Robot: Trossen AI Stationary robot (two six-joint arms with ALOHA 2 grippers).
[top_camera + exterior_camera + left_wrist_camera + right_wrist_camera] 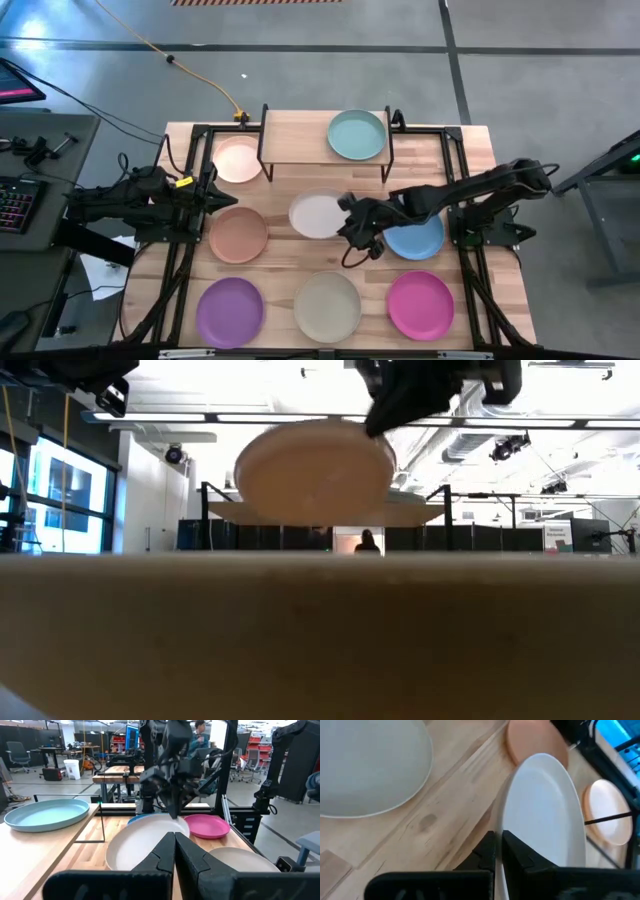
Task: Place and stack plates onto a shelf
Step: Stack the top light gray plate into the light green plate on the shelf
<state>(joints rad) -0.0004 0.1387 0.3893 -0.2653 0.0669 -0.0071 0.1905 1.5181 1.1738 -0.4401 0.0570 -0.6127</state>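
**Rim pinch on the grey plate, mid-counter**

Left end effector waits clenched and empty at the counter's left side. Grey plate hangs centre, just before the shelf, which carries a teal plate. Right end effector is clenched on the grey plate's right rim, lifting it at a tilt. It looks light, stiff, matte, likely to pivot in an edge grip; hold deep on the rim.

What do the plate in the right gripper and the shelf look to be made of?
Grey plate, pinched at its rim by the right gripper: probably matte plastic or composite, no glare. Shelf: light wood top with visible grain, thin black legs, likely metal.
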